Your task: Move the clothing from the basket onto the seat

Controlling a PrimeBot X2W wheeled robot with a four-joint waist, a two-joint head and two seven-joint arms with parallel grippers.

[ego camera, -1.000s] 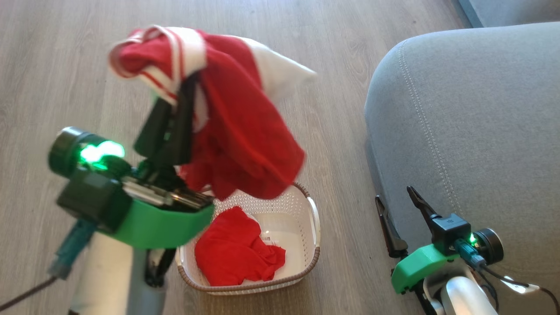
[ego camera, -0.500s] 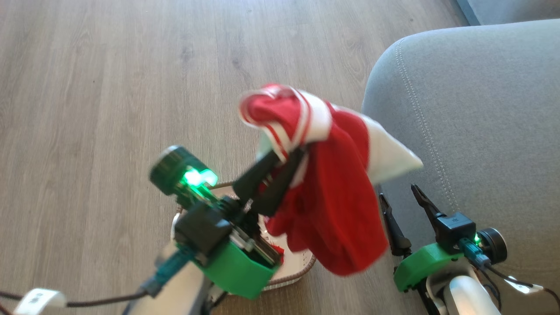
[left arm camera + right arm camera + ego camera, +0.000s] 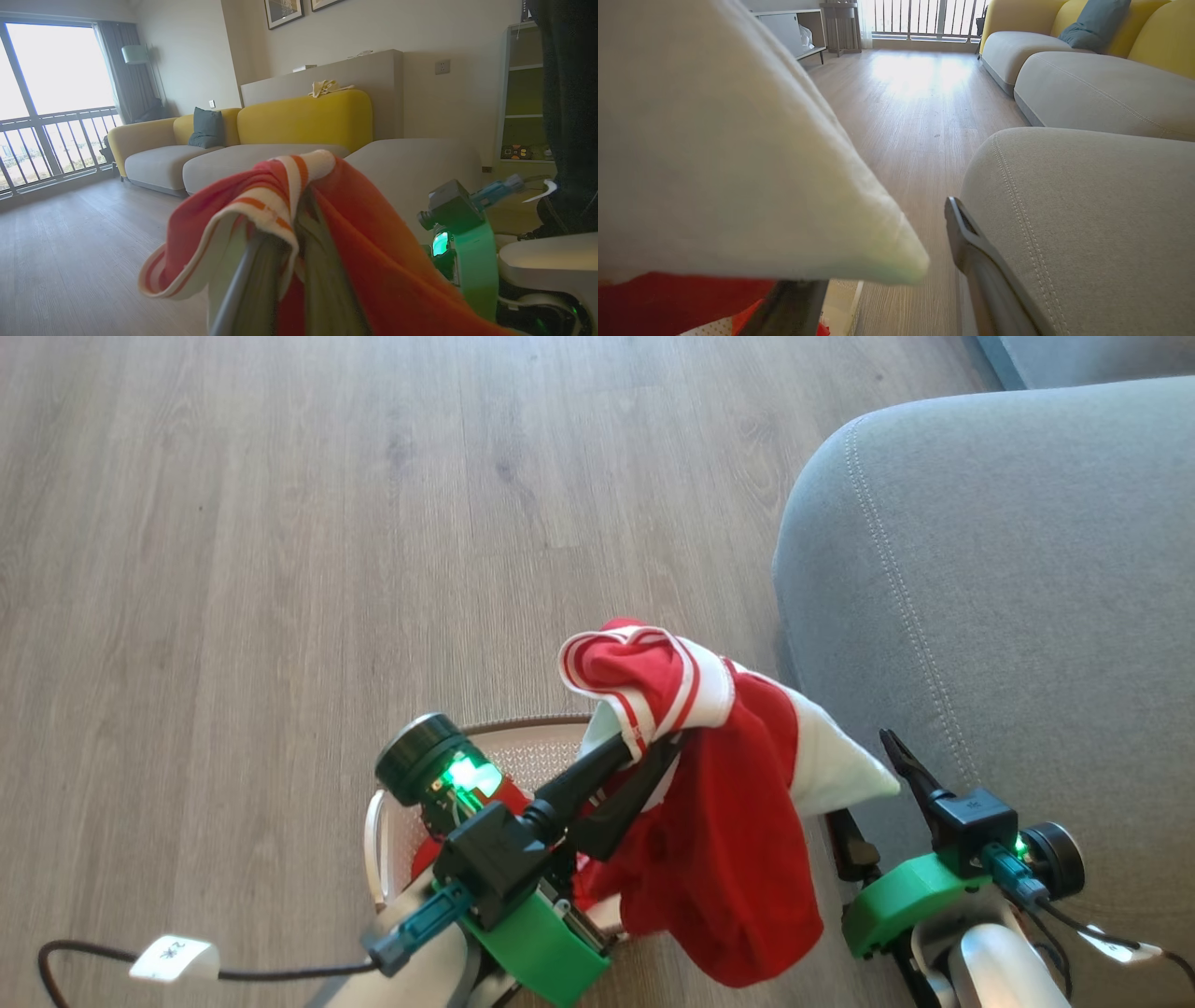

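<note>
Hanging from the left gripper [image 3: 653, 753], fingers clamped on its white trim, soft bright red garment [image 3: 728, 840], over the cream perforated plastic basket [image 3: 523, 747], beside the large grey fabric seat cushion [image 3: 1008, 616], right gripper [image 3: 859, 775] spread wide, empty.

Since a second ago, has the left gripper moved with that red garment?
Yes. The left gripper, shut on the red garment, has swung rightward and down the head view, toward the rounded corner of the grey seat.
</note>
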